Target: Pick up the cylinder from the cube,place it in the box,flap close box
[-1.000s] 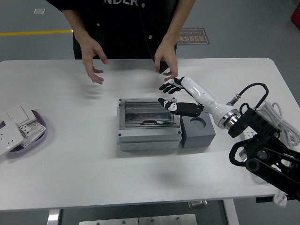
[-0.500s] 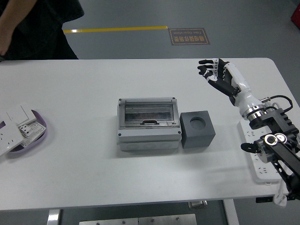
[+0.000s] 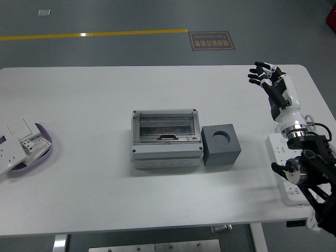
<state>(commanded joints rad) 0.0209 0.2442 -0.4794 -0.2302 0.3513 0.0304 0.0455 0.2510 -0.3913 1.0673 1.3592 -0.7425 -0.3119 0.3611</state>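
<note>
Grey and single, one box (image 3: 166, 138) with its clear flap shut sits mid-tabletop (image 3: 105, 94), one dark cube (image 3: 221, 145) touching its right side, its round socket empty; no cylinder can be made out. One right hand (image 3: 269, 77) hovers far right, fingers spread, holding nothing. A purple dish (image 3: 32, 148) of white switch plates lies left, a power strip (image 3: 284, 167) right.

White counter (image 3: 105, 189); pale grey box (image 3: 166, 142) with a clear lid; dark grey cube (image 3: 221, 145); purple dish (image 3: 32, 152) far left; white-and-black right hand (image 3: 273, 80).

right hand (image 3: 270, 79) | raised, fingers spread, holding nothing
</note>
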